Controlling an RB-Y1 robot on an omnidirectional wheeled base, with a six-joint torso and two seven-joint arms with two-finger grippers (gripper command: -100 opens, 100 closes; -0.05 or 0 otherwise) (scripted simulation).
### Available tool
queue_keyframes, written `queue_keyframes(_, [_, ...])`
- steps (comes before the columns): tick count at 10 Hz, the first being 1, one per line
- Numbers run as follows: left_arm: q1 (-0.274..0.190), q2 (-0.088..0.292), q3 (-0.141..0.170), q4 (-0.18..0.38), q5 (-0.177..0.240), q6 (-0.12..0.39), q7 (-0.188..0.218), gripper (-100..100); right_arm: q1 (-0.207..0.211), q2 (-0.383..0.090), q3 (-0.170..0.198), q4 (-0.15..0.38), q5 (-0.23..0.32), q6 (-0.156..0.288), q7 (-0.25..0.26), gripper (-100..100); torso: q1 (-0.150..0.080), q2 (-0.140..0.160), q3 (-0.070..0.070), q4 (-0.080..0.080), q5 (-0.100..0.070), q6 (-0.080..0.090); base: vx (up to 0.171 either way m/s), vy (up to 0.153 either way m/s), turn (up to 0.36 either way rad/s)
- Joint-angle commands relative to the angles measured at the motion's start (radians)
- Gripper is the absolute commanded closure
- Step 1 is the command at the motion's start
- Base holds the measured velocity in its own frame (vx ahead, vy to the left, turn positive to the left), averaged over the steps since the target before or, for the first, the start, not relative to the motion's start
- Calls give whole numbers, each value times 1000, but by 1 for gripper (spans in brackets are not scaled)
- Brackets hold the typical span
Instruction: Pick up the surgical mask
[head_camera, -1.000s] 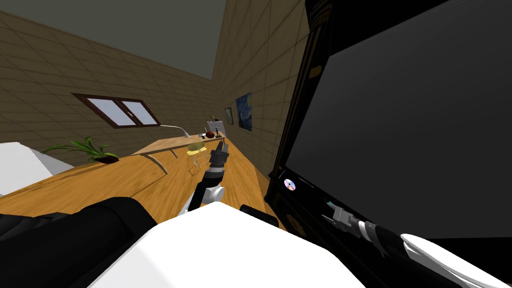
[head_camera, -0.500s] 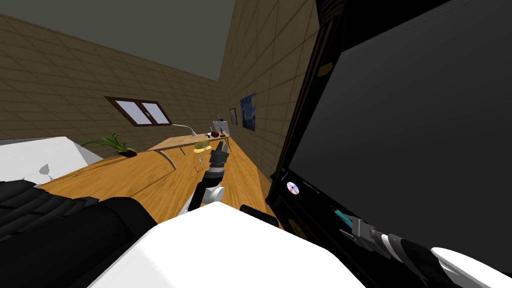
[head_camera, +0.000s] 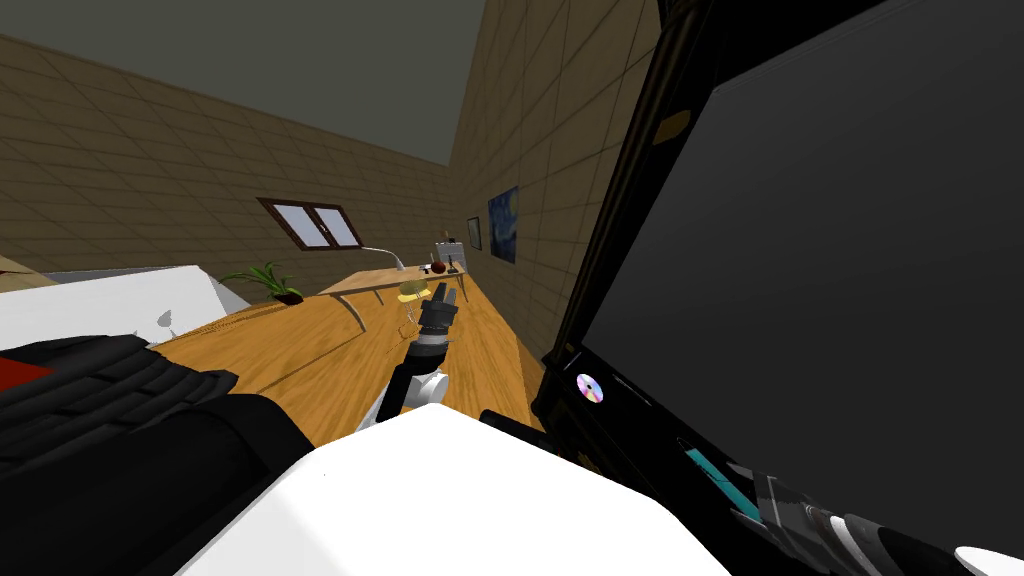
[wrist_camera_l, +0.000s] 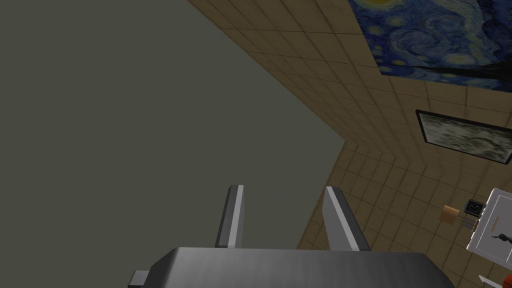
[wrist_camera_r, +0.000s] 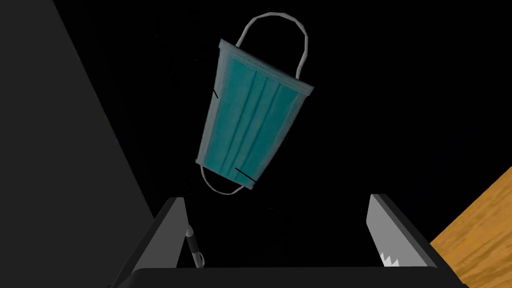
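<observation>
The surgical mask (wrist_camera_r: 252, 125) is teal with pale edging and 2 white ear loops, and it lies flat on the top of a black stand (wrist_camera_r: 395, 100). It is just ahead of the right tool (wrist_camera_r: 282, 235). This tool's 2 fingers (wrist_camera_r: 172, 232) are spread wide with nothing between them. The mask sits wholly beyond their tips, and its nearer ear loop is just short of the gap, closer to one finger than the other. The mask lies slantwise to the tool, its long side running away from the fingers. In the head view the mask appears as a thin teal strip on the stand, below a large dark screen (head_camera: 820, 280). The right arm reaches in low toward it from the robot's right. A small shiny disc (head_camera: 589, 388) rests on the same stand, well apart from the mask. Wooden floor (head_camera: 330, 350) runs along the stand's front. The left tool (wrist_camera_l: 285, 217) is raised in front of the chest, above the floor, with its fingers parted by a narrower gap and gripping nothing.
</observation>
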Motion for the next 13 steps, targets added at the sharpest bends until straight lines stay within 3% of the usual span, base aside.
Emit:
queue_keyframes(1, [0,0,0,0,0,0,0,0,0,0,0,0,0,0,0,-100,0,0,0,0,0,0,-12,-2,22])
queue_keyframes(2, [0,0,0,0,0,0,0,0,0,1,1,3,1,-1,1,0,3,3,2,1,1,0,0,0,0])
queue_keyframes(3, [0,0,0,0,0,0,0,0,5,32,4,13,4,24,9,-100,5,4,3,1,1,0,-9,-11,32])
queue_keyframes(6, [0,0,0,0,0,0,0,0,15,34,4,0,3,39,4,-100,4,5,3,1,1,0,-7,-8,25])
queue_keyframes(7, [0,0,0,0,0,0,0,0,14,35,5,2,4,39,6,100,5,5,3,1,2,0,0,0,0])
queue_keyframes(11, [0,0,0,0,0,0,0,0,12,32,3,2,4,41,7,100,4,5,3,0,-1,2,0,0,0])
queue_keyframes(12, [0,0,0,0,0,0,0,0,12,32,3,2,4,41,7,0,4,5,3,0,-1,2,0,0,0])
queue_keyframes(13, [0,0,0,0,0,0,0,0,3,16,3,8,3,12,5,100,4,5,3,0,-1,2,18,11,-50])
